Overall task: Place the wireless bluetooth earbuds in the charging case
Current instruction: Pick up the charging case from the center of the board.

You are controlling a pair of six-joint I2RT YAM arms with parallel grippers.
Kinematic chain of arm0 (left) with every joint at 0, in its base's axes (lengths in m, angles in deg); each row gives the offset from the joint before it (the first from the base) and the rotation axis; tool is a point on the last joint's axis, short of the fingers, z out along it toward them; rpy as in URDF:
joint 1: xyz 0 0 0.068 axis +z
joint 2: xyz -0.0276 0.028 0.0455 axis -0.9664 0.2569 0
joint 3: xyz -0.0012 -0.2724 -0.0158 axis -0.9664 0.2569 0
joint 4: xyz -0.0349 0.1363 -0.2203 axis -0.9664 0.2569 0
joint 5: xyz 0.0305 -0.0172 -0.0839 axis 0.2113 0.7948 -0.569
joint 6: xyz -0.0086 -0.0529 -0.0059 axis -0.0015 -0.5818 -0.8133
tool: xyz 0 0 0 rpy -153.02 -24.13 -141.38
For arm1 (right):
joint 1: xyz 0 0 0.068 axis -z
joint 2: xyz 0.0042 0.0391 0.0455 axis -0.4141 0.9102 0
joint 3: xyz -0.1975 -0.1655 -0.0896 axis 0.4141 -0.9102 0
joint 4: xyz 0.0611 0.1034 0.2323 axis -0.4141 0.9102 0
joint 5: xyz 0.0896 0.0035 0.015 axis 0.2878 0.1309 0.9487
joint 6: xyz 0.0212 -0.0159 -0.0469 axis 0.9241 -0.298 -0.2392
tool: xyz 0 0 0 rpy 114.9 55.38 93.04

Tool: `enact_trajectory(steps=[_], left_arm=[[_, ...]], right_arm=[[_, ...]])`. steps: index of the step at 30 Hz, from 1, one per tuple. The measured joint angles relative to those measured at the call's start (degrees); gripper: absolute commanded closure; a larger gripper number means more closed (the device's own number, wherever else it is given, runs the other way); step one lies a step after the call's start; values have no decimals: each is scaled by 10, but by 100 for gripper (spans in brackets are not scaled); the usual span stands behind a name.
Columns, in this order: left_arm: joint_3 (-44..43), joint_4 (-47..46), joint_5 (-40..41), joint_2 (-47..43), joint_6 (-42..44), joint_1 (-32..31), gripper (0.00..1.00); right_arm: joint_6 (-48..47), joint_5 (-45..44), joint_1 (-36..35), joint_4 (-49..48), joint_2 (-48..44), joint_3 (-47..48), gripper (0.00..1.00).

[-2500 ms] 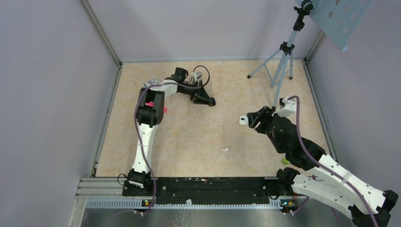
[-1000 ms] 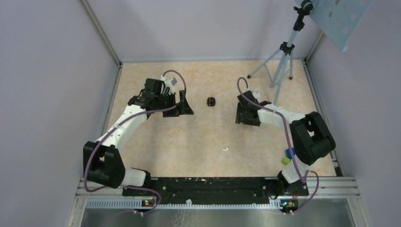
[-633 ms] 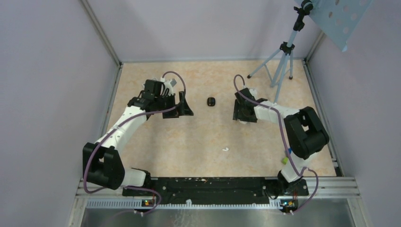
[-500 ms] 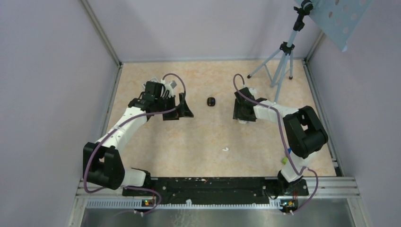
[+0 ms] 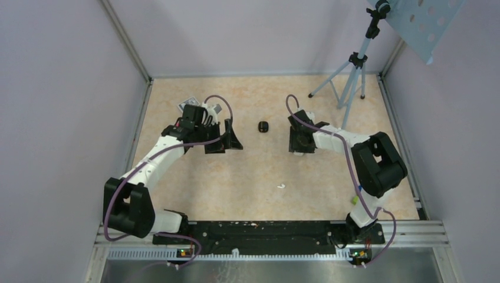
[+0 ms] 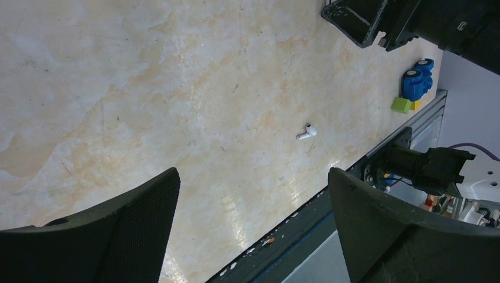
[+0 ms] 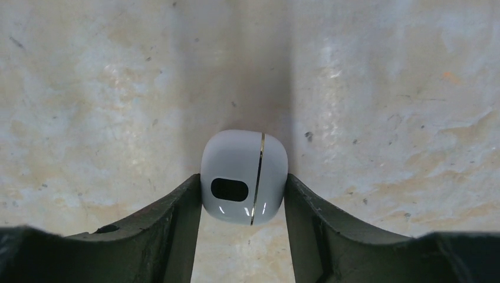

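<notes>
A white charging case (image 7: 242, 156), lid closed, stands on the table between my right gripper's (image 7: 243, 180) fingers. Both fingers (image 7: 183, 218) press its sides. In the top view the right gripper (image 5: 299, 142) points down at the table right of centre and hides the case. One white earbud (image 5: 281, 186) lies alone on the table nearer the front, and it shows in the left wrist view as well (image 6: 306, 131). My left gripper (image 6: 253, 177) hangs wide open with nothing between its fingers. It hovers left of centre (image 5: 227, 140).
A small black rounded object (image 5: 263, 126) sits between the two grippers. A tripod (image 5: 349, 76) stands at the back right. A blue toy (image 6: 416, 81) and a green block (image 6: 402, 105) lie near the right arm's base. A metal rail (image 5: 259, 230) runs along the front edge.
My right gripper has shifted slightly left and narrowed its jaws onto the white case. The left gripper has risen, moved aside and opened wide.
</notes>
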Motion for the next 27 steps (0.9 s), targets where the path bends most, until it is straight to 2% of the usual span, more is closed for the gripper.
enact_trajectory(steps=[9,18,23,27], left_arm=[[6,-8,-14,3,-28,-7,1],[46,-50,-58,35,-72,-19,1],[59,-68,-82,69,-83,-23,1],[86,-103,-113,69,-110,-23,7]], right_arm=[[-3,34,-83,-4,-13,-4,66],[0,84,-106,-61,-65,-75,66],[-12,96,-152,-82,-65,-78,66],[-20,115,-179,-137,-99,-117,66]])
